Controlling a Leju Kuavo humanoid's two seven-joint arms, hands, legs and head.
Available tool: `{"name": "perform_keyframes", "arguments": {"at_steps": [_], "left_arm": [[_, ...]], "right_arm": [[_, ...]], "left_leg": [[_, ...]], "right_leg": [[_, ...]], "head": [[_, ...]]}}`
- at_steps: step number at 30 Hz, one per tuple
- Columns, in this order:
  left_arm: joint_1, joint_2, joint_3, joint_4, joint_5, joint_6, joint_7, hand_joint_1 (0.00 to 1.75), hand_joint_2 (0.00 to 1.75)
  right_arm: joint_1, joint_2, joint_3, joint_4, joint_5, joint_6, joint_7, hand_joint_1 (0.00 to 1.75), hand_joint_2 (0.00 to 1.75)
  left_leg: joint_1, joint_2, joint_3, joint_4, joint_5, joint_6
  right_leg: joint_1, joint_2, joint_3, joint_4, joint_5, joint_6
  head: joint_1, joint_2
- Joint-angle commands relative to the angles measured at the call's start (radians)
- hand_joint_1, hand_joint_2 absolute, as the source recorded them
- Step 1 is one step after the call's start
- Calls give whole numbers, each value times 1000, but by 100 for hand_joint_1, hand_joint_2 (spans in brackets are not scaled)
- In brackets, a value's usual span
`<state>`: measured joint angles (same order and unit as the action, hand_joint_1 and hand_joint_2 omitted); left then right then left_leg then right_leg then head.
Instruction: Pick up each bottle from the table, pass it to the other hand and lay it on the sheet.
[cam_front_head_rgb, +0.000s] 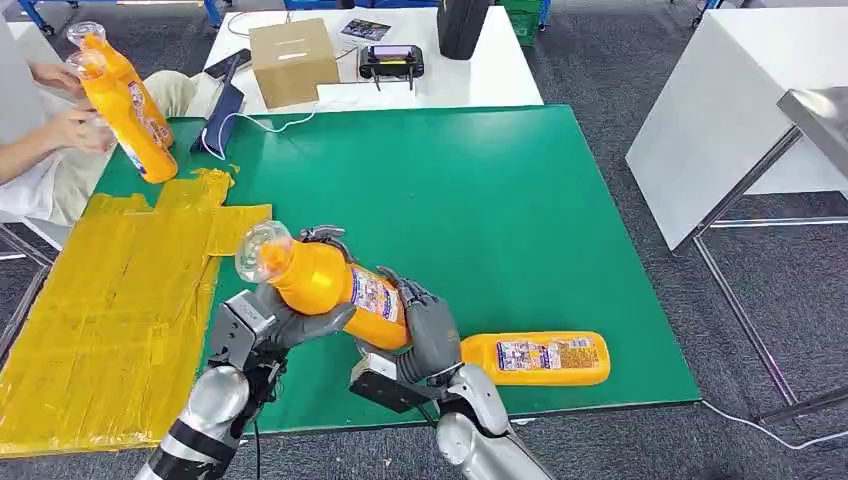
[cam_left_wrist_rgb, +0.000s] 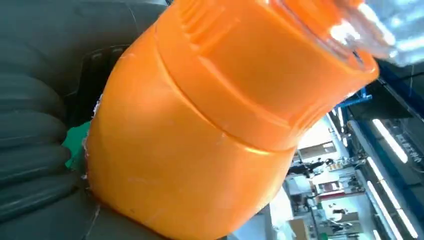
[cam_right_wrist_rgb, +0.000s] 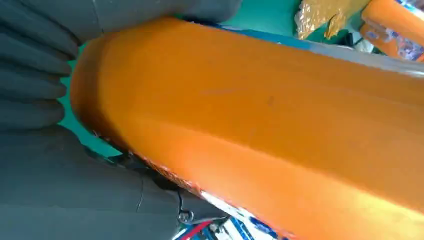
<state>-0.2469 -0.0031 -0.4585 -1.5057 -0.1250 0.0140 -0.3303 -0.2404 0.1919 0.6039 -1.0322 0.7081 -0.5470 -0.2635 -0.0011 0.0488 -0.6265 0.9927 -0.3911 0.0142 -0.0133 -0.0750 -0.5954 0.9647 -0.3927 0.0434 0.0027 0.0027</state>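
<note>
An orange bottle (cam_front_head_rgb: 330, 285) with a clear cap is held tilted above the green mat near the table's front edge. My left hand (cam_front_head_rgb: 262, 325) grips its neck end, seen close in the left wrist view as the orange bottle (cam_left_wrist_rgb: 200, 130). My right hand (cam_front_head_rgb: 425, 335) wraps its lower body, and the right wrist view shows that bottle (cam_right_wrist_rgb: 260, 130) between my fingers (cam_right_wrist_rgb: 35, 85). A second orange bottle (cam_front_head_rgb: 535, 358) lies flat on the mat to the right. The yellow sheet (cam_front_head_rgb: 110, 310) covers the table's left side.
A person at the far left holds two more orange bottles (cam_front_head_rgb: 125, 105) upright by the sheet's far end. On the white table beyond stand a cardboard box (cam_front_head_rgb: 292, 60) and a black controller (cam_front_head_rgb: 390, 62). A white table (cam_front_head_rgb: 730, 120) stands to the right.
</note>
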Motion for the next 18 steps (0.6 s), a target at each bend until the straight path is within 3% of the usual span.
{"name": "perform_keyframes", "arguments": {"at_steps": [1,3,4,10,11,13,16,18], "left_arm": [[-110,76,30,-2,-650,398,139,175,175],[-156,102,65,26,-887,415,243,175,175],[-167,100,84,38,-888,408,236,175,175],[-158,90,76,43,-893,409,232,175,175],[-178,108,71,62,-1055,420,317,175,175],[-256,159,56,159,-1374,369,452,175,175],[-387,241,-41,356,-1446,274,517,175,175],[-474,252,-83,521,-1446,241,548,175,175]], "right_arm": [[140,-77,-173,-421,38,-131,24,0,175],[196,-90,-214,-563,55,-142,18,0,175],[213,-93,-224,-602,60,-118,23,0,175],[206,-81,-218,-566,63,-123,16,0,175],[214,-77,-226,-586,58,-151,-20,0,175],[226,-105,-210,-667,80,-133,-18,0,175],[210,-123,-189,-715,99,-101,11,0,175],[195,-126,-176,-722,82,-97,7,0,175]], "left_leg": [[1,-6,-1,1,-1,-1],[1,-6,-1,2,-1,-1],[1,-6,-1,1,0,-1],[1,-3,1,0,-1,-1],[1,-5,3,1,-2,-1],[1,-5,1,1,-1,-1],[1,-6,1,1,0,-1],[1,-7,2,1,0,-1]], "right_leg": [[0,0,1,1,-2,-1],[0,0,1,2,-2,-1],[0,0,0,2,-2,-1],[0,2,3,0,-1,-1],[0,3,5,0,-3,-1],[0,1,2,1,-2,-1],[0,0,2,1,-2,-1],[0,0,3,2,-2,-2]], "head": [[0,0],[1,0],[0,0],[0,0],[0,0],[0,0],[0,0],[0,0]]}}
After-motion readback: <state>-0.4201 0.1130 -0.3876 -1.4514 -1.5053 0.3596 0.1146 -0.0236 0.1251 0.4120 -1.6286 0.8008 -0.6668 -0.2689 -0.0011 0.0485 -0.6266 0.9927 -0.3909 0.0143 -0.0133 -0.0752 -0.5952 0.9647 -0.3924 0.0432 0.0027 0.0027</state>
